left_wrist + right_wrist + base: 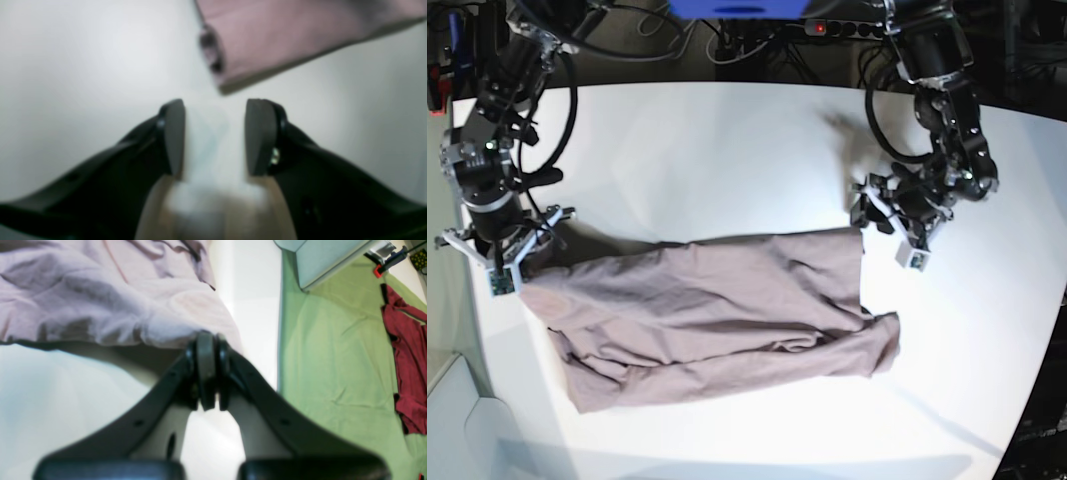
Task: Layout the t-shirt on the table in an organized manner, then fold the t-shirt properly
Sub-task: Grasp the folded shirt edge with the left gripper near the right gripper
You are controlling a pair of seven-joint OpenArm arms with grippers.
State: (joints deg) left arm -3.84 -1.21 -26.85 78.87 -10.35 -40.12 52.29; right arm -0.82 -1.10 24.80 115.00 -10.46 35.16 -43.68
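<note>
The t-shirt (pixel 717 320) corner was pinched by the right gripper (pixel 208 336) for spreading; the left gripper (pixel 213 133) was held spread, empty, beside the t-shirt's opposite edge.

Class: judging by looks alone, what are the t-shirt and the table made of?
T-shirt: soft knit fabric, probably cotton, matte mauve-pink; it creases and bunches. Table: smooth matte white hard top, possibly laminate; it shows only soft shadows.

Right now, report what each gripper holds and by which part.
The right gripper is shut on an edge of the t-shirt, at one end. The left gripper is open over the table, holding nothing.
</note>
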